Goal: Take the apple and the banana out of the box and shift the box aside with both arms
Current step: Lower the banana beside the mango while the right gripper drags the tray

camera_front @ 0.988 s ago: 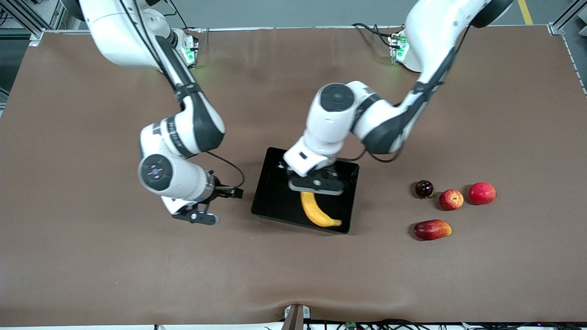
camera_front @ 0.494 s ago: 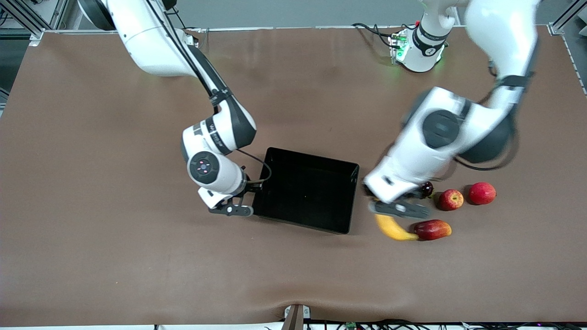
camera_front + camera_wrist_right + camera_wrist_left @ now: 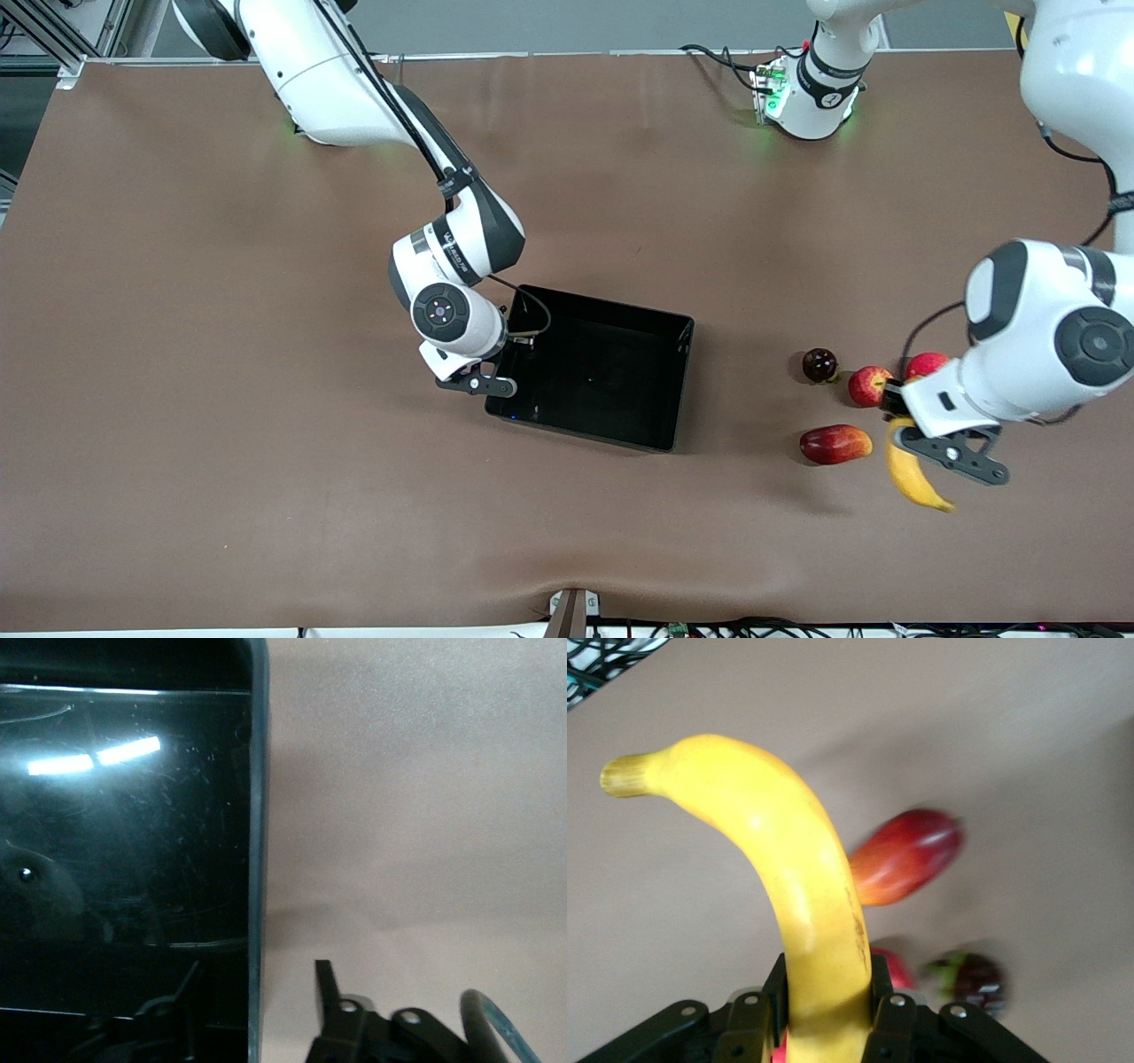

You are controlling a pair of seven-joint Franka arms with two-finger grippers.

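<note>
We see a matt brown tabletop (image 3: 221, 399), cloth-like, faintly rippled near the front edge. The black box (image 3: 595, 377) looks like glossy plastic; its floor mirrors the lights and shows fine scratches. The banana (image 3: 797, 895) has smooth, slightly shiny yellow skin. The arms wear glossy white shells, and the left hand (image 3: 824, 1028) looks like matt black plastic.

A brown cloth-covered desk (image 3: 221, 443) carries a rectangular glossy black plastic tray (image 3: 675, 381) near its middle. Toward the left arm's end lie a small dark purple round fruit (image 3: 819, 364), a small red-and-yellow apple (image 3: 868, 386), a larger plain red round fruit (image 3: 927, 363) and, nearer the front camera, an oblong red-and-orange mango-like fruit (image 3: 834, 444).
</note>
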